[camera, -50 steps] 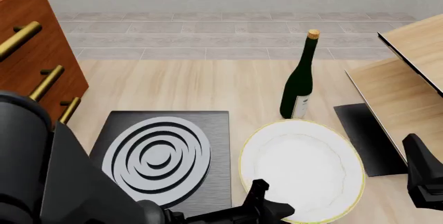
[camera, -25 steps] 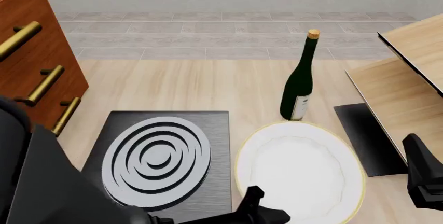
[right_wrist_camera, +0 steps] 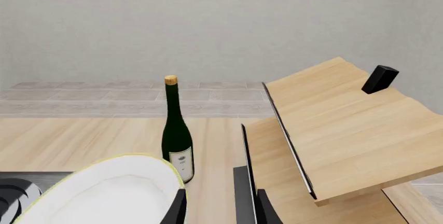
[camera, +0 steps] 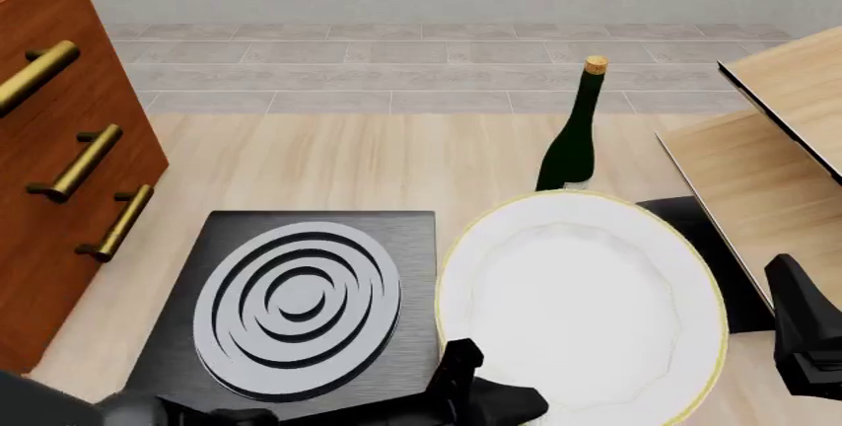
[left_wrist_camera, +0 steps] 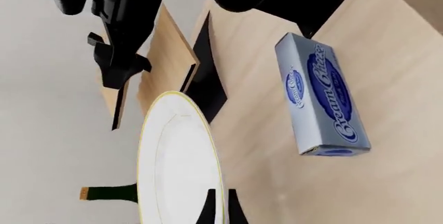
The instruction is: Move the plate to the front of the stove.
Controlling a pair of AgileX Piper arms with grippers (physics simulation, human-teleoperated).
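The plate [camera: 579, 303] is held by the left gripper [camera: 474, 408] at its near rim, just to the right of the stove [camera: 306, 298]. In the front view the plate looks raised and tilted: its left edge overlaps the stove's right border, and its far rim covers the base of the bottle [camera: 574, 130] standing behind it. In the left wrist view the two fingertips [left_wrist_camera: 207, 208] are seen clamped on either side of the plate's gold edge [left_wrist_camera: 181, 156], so the left gripper is clenched on the plate.

The left arm is seen low in the front view, reaching in from below the stove's near edge with its gripper turned toward the plate's near rim. The right arm is seen only as a dark block [camera: 806, 342] right of the plate, apart from it. In the right wrist view the right gripper's fingertips [right_wrist_camera: 218, 206] are spread with nothing between them, so that gripper is released; the plate [right_wrist_camera: 104, 193] and the bottle [right_wrist_camera: 176, 130] lie beyond it.

A black mat [camera: 717, 258] lies to the right of the plate, partly under a wooden board [camera: 756, 179]. A wooden dresser with brass handles [camera: 53, 140] stands left of the stove. A blue cream cheese box [left_wrist_camera: 322, 94] is seen on the counter in the left wrist view.
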